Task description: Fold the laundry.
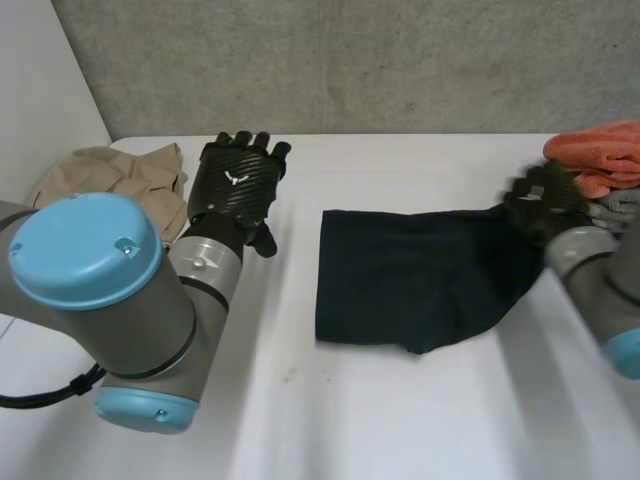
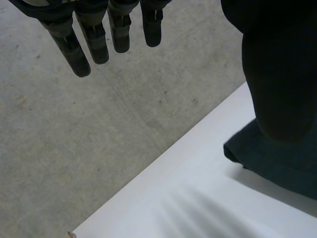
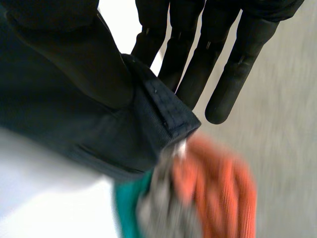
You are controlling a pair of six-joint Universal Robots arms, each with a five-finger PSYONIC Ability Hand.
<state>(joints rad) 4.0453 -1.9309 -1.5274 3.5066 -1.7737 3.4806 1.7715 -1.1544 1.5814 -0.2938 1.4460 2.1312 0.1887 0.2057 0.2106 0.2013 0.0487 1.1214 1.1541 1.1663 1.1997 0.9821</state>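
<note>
Dark cloth [image 1: 410, 275]: flat on the white worktop [image 1: 380, 420], right of centre, with its far right corner reaching up to the right hand.
Right hand [image 1: 545, 205]: at that corner, straight fingers [image 3: 233, 69] behind the hem, thumb pressed on top, clamped on the cloth.
Left hand [image 1: 232, 185]: apart from the dark cloth, over the far left part of the worktop, fingers [image 2: 99, 39] straight, slightly apart, holding nothing.
Beige garment [image 1: 120, 175]: crumpled at the far left corner, just beside the left hand.
Orange cloth [image 1: 600, 150]: bunched at the far right edge, just beyond the right hand.

Blk hand [image 1: 236, 185], grey arm [image 1: 207, 268], lt-blue cap [image 1: 85, 250]
</note>
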